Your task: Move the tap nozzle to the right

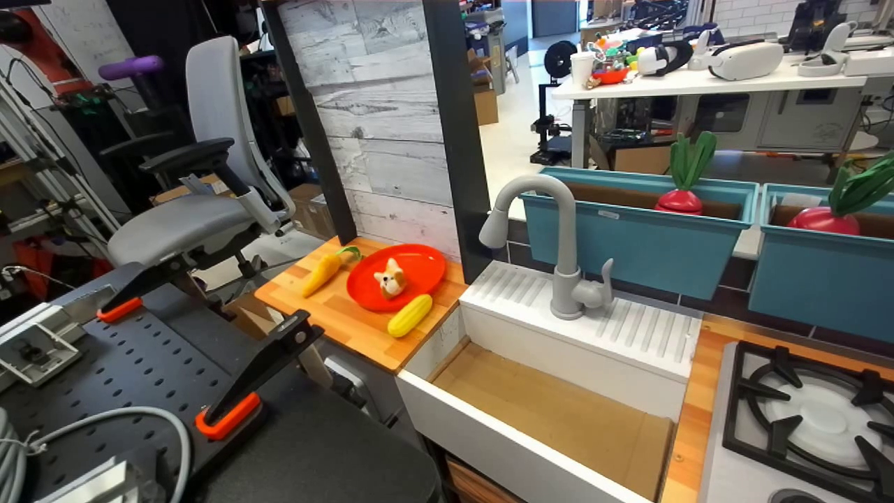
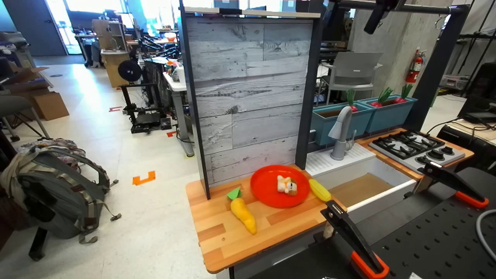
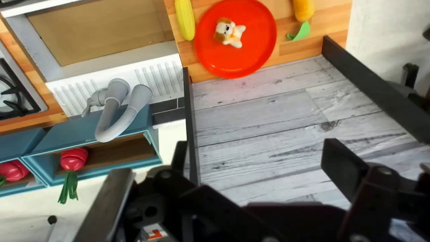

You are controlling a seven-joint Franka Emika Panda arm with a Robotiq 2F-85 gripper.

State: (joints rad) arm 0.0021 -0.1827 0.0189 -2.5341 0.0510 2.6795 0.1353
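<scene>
At the left of the wrist view is the gas hob [image 3: 16,89], with 2 blue planters [image 3: 67,126] below it and toy radishes [image 3: 74,158] standing in them. Next is the short lever handle [image 3: 90,103], then the tap nozzle [image 3: 121,122], a matte grey gooseneck rising from the ribbed white drainboard [image 3: 161,80]. In both exterior views its stem [image 1: 567,241] stands upright; the arch runs lengthwise along the drainboard, away from the hob, so the outlet [image 1: 494,229] seems to hang near the drainboard's end rather than over the sink [image 1: 573,353]. Then come the toy corncob [image 3: 185,19] and, below it, the dark post [image 3: 192,124].

Astride the post's lower end is the claw [image 3: 255,148], released, its 2 fingers spread wide with nothing held, well apart from the tap nozzle. The coming move turns on that gap: in this view the tap nozzle lies to the claw's left and farther up, its outlet nearer the claw than its stem. Taking right as the hob's side, I judge the push not yet begun; the 1 arm would need to clear the post, reach the outlet's near side and swing it hobward. The post stands near the outlet, so finger room may be tight.

Farther right, a red plate [image 3: 260,47] bears a toy dog [image 3: 230,32], and a toy carrot [image 3: 303,10] lies near it on the wooden bench [image 3: 295,50].
</scene>
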